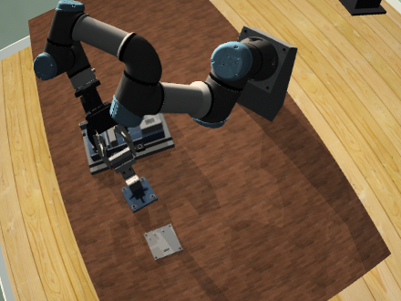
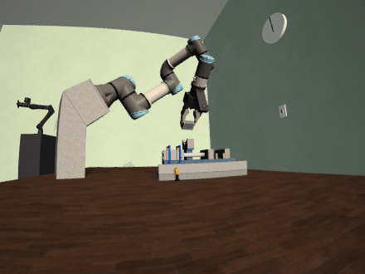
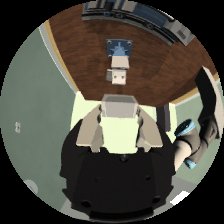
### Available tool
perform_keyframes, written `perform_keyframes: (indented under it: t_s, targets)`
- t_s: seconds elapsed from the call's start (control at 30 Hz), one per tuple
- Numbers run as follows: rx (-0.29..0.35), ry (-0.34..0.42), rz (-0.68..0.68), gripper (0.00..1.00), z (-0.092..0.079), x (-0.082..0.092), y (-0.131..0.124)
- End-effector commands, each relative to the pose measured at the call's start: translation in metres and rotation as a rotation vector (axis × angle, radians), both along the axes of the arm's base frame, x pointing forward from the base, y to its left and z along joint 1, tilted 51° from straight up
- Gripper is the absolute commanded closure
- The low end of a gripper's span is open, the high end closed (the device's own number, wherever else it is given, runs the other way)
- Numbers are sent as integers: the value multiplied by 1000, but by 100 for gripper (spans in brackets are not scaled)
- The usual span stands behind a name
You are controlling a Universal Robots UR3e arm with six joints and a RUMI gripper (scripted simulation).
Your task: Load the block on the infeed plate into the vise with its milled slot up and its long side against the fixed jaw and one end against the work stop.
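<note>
My gripper (image 1: 121,156) (image 2: 187,124) (image 3: 118,105) is shut on the part, a grey block (image 1: 123,159) (image 2: 188,125) (image 3: 119,103), and holds it in the air above the V-block. I cannot make out which way its milled slot faces. The V-block (image 1: 132,182) (image 3: 119,76) stands on a blue plate (image 1: 146,192) beside the vise. The vise (image 1: 157,150) (image 2: 203,171) (image 3: 120,14) is on its grey base, partly hidden by the gripper in the top view. Its jaws and work stop are too small to judge. The infeed plate (image 1: 170,241) bears no part.
The arm reaches over the vise from its grey slanted mount (image 1: 272,102) (image 2: 71,137). Blue and yellow upright fittings (image 2: 180,154) stand at the vise's near side in the exterior view. The blue plate lies between the vise and the infeed plate.
</note>
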State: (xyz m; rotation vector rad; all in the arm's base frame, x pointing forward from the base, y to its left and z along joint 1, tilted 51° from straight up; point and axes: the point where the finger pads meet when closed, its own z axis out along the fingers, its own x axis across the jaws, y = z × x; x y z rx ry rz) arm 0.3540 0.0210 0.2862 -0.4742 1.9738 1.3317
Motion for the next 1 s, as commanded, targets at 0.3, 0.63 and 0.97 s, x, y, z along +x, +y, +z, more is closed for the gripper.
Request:
perform_keyframes:
  t_s: [0.3, 0.63, 0.97]
  targets:
    - [-1, 0, 0, 100, -2, 3, 1]
    - [-1, 0, 0, 100, -5, 6, 3]
    - [-1, 0, 0, 100, -10, 12, 6]
